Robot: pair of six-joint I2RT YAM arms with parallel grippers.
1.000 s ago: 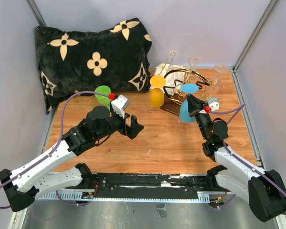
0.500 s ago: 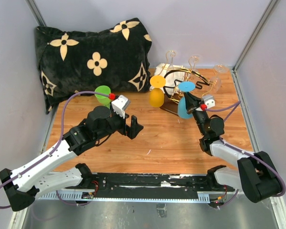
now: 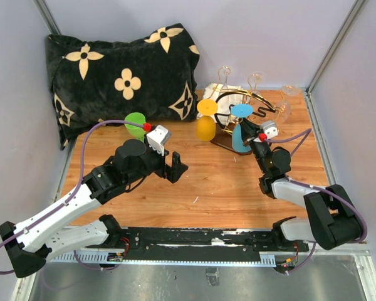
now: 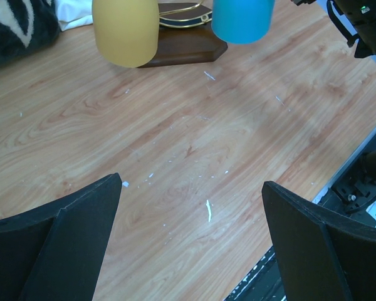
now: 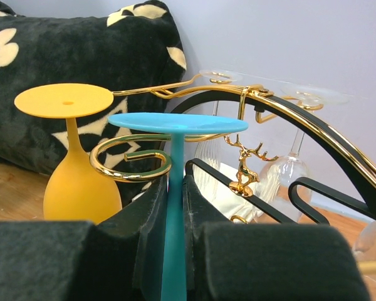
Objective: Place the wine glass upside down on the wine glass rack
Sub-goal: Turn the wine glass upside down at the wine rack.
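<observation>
blue glass in my right pincer, foot up, at the rack

far left, a black pillow (image 3: 119, 69) with cream flowers lies at the back of the table (image 3: 207, 188). my left pincer (image 4: 191, 182) hangs over bare wood with its jaws wide apart and nothing between them.

next comes a yellow wine glass (image 5: 81, 188), upside down, and it seems to hang from the left side of the wine glass rack (image 3: 238, 97). the rack's wooden base (image 4: 182, 50) sits just behind the yellow bowl in my left wrist view.

then the blue wine glass (image 5: 175, 122). it is upside down, foot on top and bowl hanging clear of the table beside the base. my right pincer (image 5: 173, 200) is clamped on its stem. the foot rides just above a curled hook (image 5: 128, 164) of gold wire. i cannot tell whether the stem has entered the hook's slot or only stands in front of it.

at the back right, clear glasses (image 5: 294, 169) hang on the rack.

i judge the blue glass to be light, stiff, coloured plastic with a smooth, thin stem that could twist or slide in my grip. the hold belongs low on the stem, toward the bowl, leaving the stretch under the foot free for the wire. the rack looks light too, so a nudge may shift it.
</observation>
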